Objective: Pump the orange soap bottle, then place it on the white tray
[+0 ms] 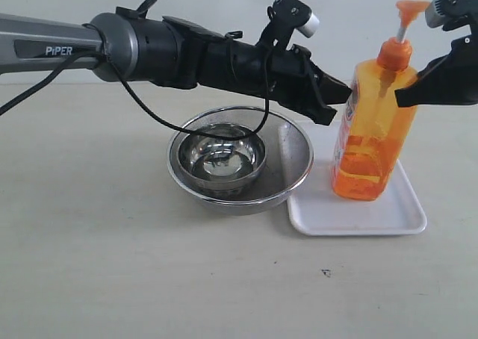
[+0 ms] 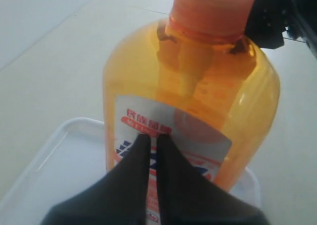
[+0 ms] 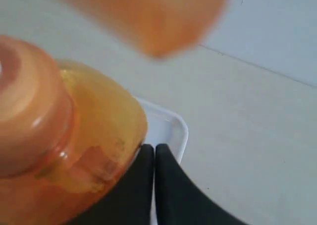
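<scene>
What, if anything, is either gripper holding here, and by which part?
Nothing sits between jaws. The left gripper and right gripper are both shut, their tips at opposite sides of the orange soap bottle, which stands on the white tray.

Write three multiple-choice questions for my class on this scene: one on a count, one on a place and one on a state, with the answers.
1. How many steel bowls are there? A one; B two; C three.
2. Where does the orange soap bottle stand? A in a bowl; B on the bare table; C on the white tray.
3. How do the jaws of the left gripper stand? A wide open; B shut; C closed around the pump head.

Answers:
1 B: a small bowl sits inside a larger one.
2 C: its base rests on the tray, beside the bowls.
3 B: the jaws lie together, at the bottle's label.
</scene>
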Available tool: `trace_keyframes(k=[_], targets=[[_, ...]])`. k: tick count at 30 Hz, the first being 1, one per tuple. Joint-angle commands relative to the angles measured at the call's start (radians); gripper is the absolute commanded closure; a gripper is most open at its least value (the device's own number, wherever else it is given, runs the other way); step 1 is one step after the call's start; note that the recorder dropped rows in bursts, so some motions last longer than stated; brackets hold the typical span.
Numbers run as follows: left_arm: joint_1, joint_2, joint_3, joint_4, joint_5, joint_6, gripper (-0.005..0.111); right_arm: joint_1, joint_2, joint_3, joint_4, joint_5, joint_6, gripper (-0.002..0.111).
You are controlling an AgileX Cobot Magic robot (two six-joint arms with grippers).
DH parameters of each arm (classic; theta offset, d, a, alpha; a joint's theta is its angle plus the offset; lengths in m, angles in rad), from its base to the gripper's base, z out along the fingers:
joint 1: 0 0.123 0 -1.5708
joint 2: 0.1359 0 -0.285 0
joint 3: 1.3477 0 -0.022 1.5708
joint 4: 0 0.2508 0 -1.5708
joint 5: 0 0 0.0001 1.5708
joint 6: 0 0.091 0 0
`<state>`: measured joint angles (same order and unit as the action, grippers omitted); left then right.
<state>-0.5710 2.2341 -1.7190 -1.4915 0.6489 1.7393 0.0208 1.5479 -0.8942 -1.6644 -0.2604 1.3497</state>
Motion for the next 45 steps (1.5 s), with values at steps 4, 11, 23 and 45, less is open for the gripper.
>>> trace_keyframes(k=[4,11,23,45], targets=[[-0.01,0.007,0.001,-0.015,0.034,-0.005,0.102,-0.002,-0.001,-0.003,0.009,-0.031,-0.025,0.108],[-0.01,0.007,0.001,-0.015,0.038,-0.027,0.102,-0.002,-0.001,-0.003,0.009,-0.031,-0.027,0.108],[-0.01,0.007,0.001,-0.015,0.063,-0.063,0.102,-0.002,-0.001,-0.003,0.009,-0.029,-0.037,0.108],[0.162,-0.146,0.02,0.301,-0.02,-0.363,0.102,-0.004,-0.377,0.241,0.009,0.26,0.103,0.108]])
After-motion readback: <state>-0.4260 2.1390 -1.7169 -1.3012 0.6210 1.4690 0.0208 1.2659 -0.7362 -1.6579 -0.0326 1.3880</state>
